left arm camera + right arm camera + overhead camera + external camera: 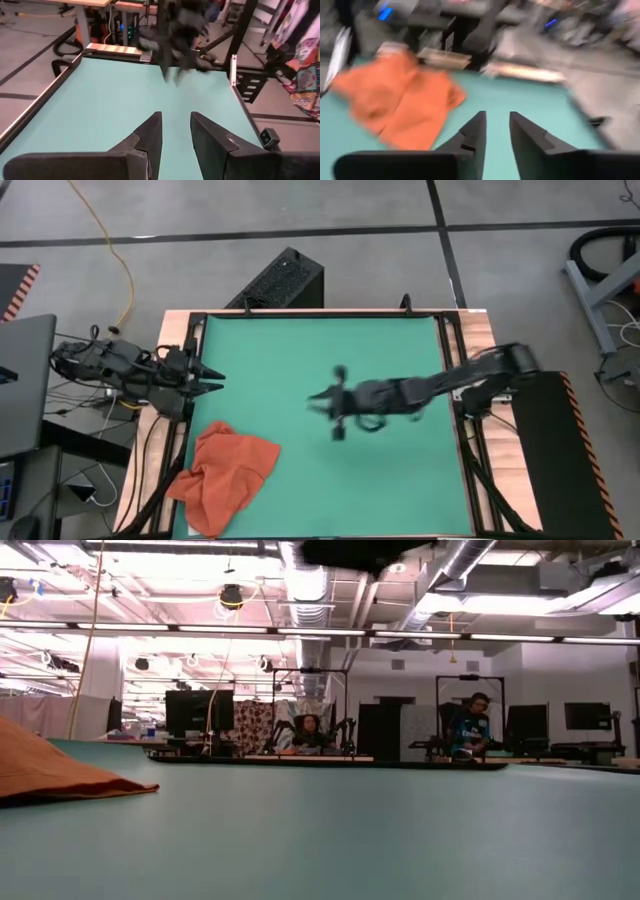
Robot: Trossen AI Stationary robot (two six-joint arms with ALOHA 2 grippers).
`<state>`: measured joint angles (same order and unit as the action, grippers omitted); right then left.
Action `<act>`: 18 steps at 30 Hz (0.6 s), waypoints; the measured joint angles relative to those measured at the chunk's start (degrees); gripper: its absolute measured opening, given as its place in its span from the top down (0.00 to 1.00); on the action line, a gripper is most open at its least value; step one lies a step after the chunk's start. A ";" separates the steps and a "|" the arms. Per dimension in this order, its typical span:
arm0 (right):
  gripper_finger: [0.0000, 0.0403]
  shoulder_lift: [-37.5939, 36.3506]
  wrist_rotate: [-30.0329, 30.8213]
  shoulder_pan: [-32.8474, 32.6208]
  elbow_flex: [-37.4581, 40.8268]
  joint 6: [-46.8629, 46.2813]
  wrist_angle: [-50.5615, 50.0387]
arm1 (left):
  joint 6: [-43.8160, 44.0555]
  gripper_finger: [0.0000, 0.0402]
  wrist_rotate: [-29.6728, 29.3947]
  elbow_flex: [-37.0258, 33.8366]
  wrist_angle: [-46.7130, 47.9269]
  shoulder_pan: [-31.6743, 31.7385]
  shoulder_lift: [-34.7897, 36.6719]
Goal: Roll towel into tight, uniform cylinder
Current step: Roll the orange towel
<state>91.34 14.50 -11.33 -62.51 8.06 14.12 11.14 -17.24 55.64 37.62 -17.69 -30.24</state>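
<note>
The orange-red towel [225, 475] lies crumpled in a loose heap on the green mat at the table's near left corner. It also shows in the low view [60, 765] and in the right wrist view [400, 100]. My left gripper [214, 380] waits at the table's left edge, open and empty, beyond the towel's far side. My right gripper [322, 398] is above the middle of the mat, open and empty, pointing toward the left and well clear of the towel. Its fingers frame the mat in the right wrist view [497, 125]. The left wrist view [176, 130] shows the right arm [177, 35] farther off.
Green mat [330, 350] inside a black rail frame on a wooden table. A black box [280, 280] stands on the floor beyond the far edge. A laptop and cables [30, 380] sit to the left. People sit at desks in the room behind [475, 725].
</note>
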 joint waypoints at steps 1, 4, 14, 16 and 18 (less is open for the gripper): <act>0.68 3.96 -2.58 -0.09 -2.79 0.64 -0.25 | -0.02 0.77 -0.10 0.00 0.29 0.00 0.00; 0.62 14.67 -7.23 -0.39 -10.15 3.49 -1.30 | -0.64 0.77 -0.14 0.00 1.86 0.00 0.00; 0.60 34.28 -12.46 -3.36 -27.14 13.78 -4.11 | -1.75 0.77 -0.95 0.00 4.75 -0.02 -0.13; 0.61 36.04 -14.77 -3.29 -28.91 14.85 -3.41 | -2.56 0.77 -2.02 0.00 5.19 -0.02 -0.13; 0.61 37.77 -17.11 -2.96 -30.32 15.11 -3.61 | -3.27 0.77 -3.12 0.00 5.41 -0.02 -0.13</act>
<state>129.11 -2.61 -14.29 -92.82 23.17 10.52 7.87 -20.36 55.64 43.02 -17.72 -30.37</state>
